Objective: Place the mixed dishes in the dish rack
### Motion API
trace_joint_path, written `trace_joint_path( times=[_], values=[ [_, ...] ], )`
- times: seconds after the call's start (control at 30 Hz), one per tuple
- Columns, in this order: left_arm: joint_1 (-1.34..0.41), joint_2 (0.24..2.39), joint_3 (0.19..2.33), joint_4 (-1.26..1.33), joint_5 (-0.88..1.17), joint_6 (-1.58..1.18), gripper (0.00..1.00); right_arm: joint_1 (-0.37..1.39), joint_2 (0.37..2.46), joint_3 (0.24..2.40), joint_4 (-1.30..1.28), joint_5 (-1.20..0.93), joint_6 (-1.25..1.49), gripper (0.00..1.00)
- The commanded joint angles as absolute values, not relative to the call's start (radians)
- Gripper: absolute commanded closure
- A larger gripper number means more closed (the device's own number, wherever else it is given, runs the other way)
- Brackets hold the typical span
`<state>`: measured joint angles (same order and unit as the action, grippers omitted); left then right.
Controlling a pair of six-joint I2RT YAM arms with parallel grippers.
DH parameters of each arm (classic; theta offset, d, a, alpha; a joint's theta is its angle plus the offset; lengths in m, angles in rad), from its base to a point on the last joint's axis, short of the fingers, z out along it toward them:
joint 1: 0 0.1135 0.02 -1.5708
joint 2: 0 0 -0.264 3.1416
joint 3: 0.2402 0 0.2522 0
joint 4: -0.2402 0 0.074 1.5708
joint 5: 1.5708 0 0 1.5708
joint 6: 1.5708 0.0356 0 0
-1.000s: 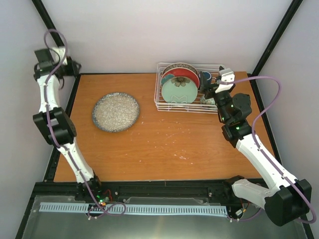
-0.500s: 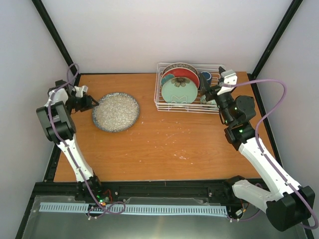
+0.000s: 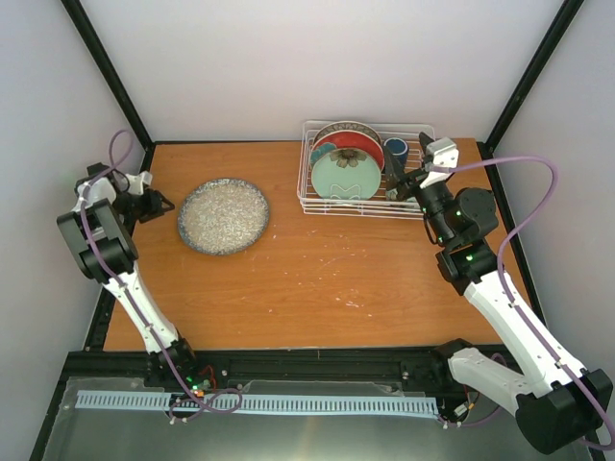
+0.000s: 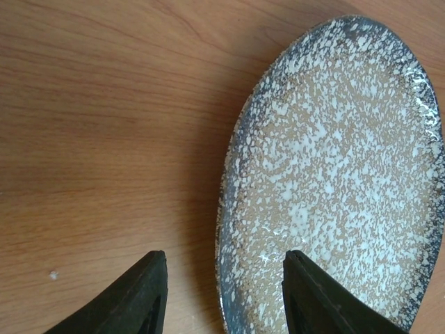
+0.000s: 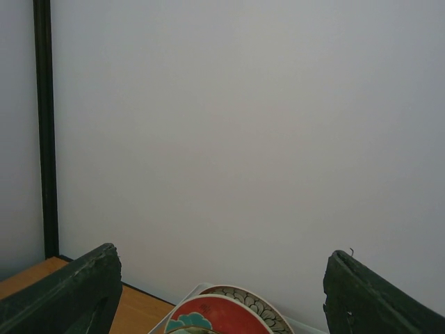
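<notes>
Grey speckled glaze on ceramic: one large round plate lies flat on the orange wooden bench, left of centre in the overhead view. It is well apart from the white wire dish rack at upper right.

The rack holds three plates on edge: the petal-patterned plate rearmost, then the red plate with a teal motif, with the pale green plate in front. One dark blue mug stands beside them. No bowl made out.

The left claw sits low at the large round plate's left rim. The right claw hangs at the rack's right end.

Left wrist view: the left claw is parted moderately. One finger is over bare bench, the other over the large round plate, with the rim between them. Judgement: the plate is stiff, heavy, slick and chippable. Take it at the rim, one finger under the lip.

Right wrist view: the right claw is spread wide and holds nothing. Two plate tops show at bottom centre.
</notes>
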<state>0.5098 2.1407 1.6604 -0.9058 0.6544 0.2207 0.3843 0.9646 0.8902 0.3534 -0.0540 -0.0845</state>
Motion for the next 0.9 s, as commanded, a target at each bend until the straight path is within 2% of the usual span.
trace_joint_path(
  times=[0.0,0.5,0.87],
  values=[
    [0.509,2.175,1.674,-0.909,0.691,0.247,0.54,0.396,0.952,0.911,0.336,-0.078,-0.062,0.21],
    [0.5,2.276,1.699,-0.909,0.693,0.225,0.58,0.404,0.963,0.904,0.326,-0.104,-0.044,0.21],
    [0.409,2.348,1.718,-0.915,0.723,0.235,0.62,0.41,0.976,0.904,0.326,-0.107,-0.04,0.21]
  ],
)
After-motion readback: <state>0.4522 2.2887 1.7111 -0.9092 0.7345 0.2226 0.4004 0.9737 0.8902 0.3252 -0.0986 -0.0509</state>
